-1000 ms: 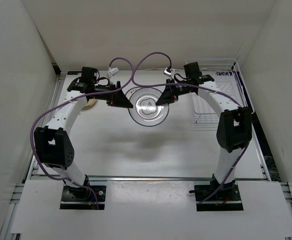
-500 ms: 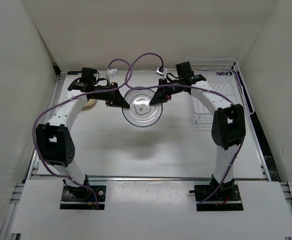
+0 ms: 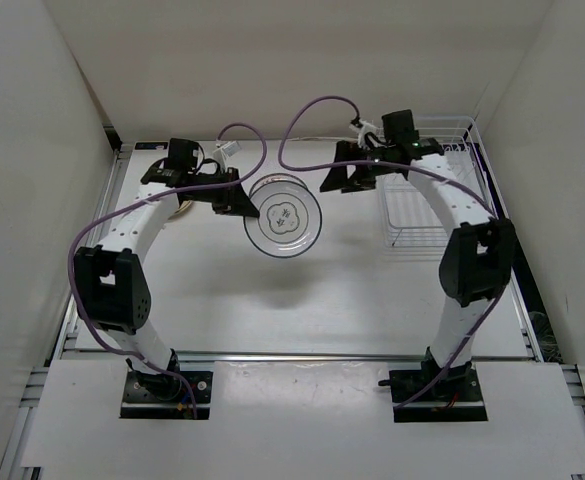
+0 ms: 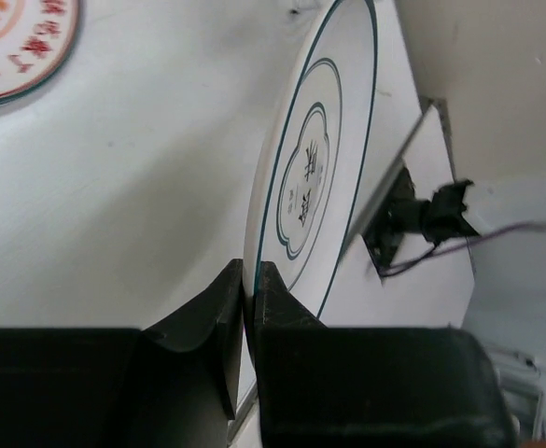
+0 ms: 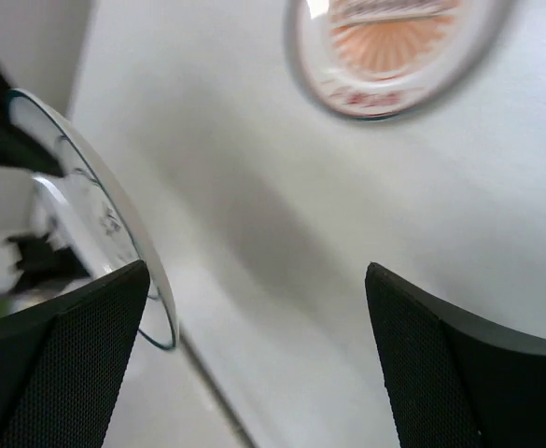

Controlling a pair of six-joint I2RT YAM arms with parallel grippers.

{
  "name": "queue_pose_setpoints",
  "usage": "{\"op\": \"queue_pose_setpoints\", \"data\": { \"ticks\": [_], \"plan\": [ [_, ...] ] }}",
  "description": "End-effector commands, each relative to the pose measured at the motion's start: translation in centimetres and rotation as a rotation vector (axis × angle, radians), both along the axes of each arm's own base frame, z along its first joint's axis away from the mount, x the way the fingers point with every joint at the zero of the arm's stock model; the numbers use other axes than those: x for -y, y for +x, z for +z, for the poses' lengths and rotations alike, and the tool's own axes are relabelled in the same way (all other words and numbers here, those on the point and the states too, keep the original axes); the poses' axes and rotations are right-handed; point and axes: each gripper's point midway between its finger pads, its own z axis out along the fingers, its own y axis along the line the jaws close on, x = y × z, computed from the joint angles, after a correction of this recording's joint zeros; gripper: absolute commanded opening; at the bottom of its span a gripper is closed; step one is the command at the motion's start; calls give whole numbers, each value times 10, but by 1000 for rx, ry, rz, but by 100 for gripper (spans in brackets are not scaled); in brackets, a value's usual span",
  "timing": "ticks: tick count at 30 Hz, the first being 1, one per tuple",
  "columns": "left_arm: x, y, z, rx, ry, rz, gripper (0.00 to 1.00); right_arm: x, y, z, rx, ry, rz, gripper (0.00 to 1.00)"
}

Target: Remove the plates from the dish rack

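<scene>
Above table (image 3: pixel 352 290), left tool (image 4: pixel 248 280) tight on tilted plate (image 4: pixel 315 159)

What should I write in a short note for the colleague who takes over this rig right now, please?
Left pincer: shut on the rim of the ringed white plate, held tilted above the table.
Right pincer: open, holding nothing, apart from that plate.
Done: an orange-patterned plate lies flat on the table.
Dish rack: at far right; no plate seen in it, but the right arm hides part.
Left to do: set the held plate down, then check the rack.
</scene>
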Motion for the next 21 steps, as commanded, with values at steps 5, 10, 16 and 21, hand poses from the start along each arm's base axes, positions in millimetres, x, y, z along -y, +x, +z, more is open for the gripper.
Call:
{"op": "queue_pose_setpoints", "data": {
  "ticks": [5, 10, 16, 21],
  "plan": [
    [-3, 53, -5, -72, 24, 195, 10, 68, 10, 71, 396, -259, -186, 99],
    [5, 85, 0, -162, -82, 196, 10, 83, -29, 90, 454, -263, -184, 99],
    [1, 128, -14, -311, -221, 222, 10, 90, -92, 73, 409, -261, -93, 99],
    [-20, 170, -36, -340, -280, 273, 10, 100, -130, 44, 329, -266, -66, 99]
  ]
}}
